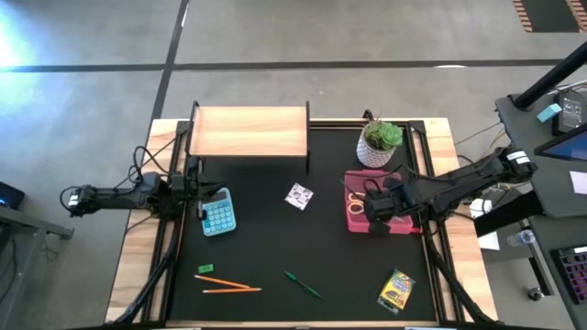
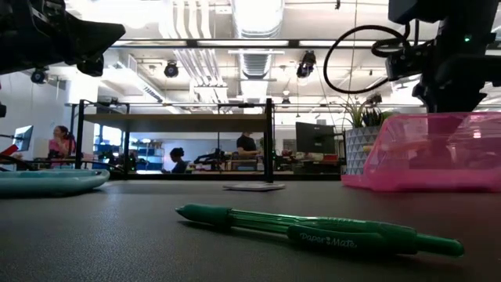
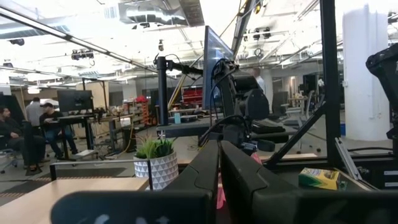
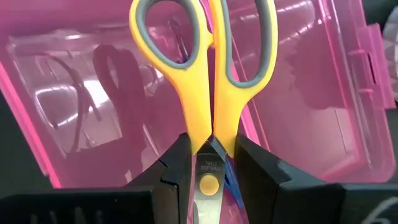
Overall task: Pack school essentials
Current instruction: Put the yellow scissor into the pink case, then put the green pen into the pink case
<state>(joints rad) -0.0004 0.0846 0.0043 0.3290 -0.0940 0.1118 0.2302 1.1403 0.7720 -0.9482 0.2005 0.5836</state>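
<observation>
Over the pink box (image 1: pixel 359 223), the right gripper (image 4: pixel 210 163) pinches the scissors (image 4: pixel 208 74) at their pivot, handles pointing into the box, apparently to drop them in, while the left gripper (image 3: pixel 219 163), jaws closed and empty, waits well away beside the calculator (image 1: pixel 218 214).

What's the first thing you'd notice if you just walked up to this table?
The right gripper, shut on yellow scissors, holds them over the open pink box on the table's right side. Next, the plant behind the box, then the teal calculator near the left gripper, which waits shut at the left edge.
</observation>
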